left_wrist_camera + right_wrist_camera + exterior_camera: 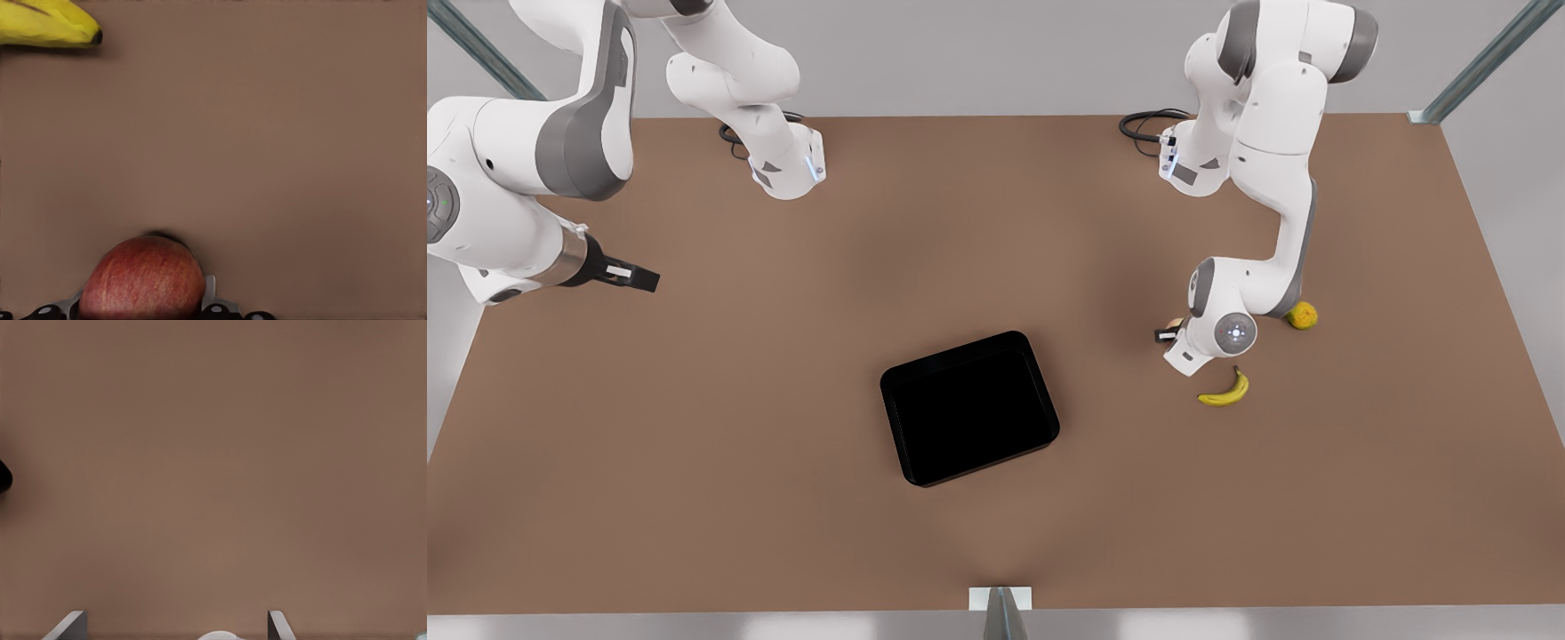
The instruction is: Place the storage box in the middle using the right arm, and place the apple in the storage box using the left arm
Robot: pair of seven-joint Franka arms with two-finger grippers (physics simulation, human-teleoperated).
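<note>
Brown tabletop [783,498] carries everything, with grey walls beyond its far edge. Near the middle, a little toward the near edge, the box [969,409] lies flat and slightly turned, with nothing visible in its dark interior.

Toward the front view's right edge, the left arm [1272,178] bends down low over the tabletop. Its gripper [1170,332] sits between the box and the yellow fruit [1302,315], and the apple [142,279] is between its fingers [209,291], which close against the apple's sides. In the front view the apple shows as a small patch at the gripper's tip, well apart from the box. The banana [1225,391] lies just beside this arm's wrist, toward the near edge.

By the front view's left edge, the right arm [525,169] waits, raised, with its gripper [633,276] pointing toward the middle and well apart from the box. Its wrist view shows both fingers [67,625] spread wide with nothing between them but bare tabletop.
</note>
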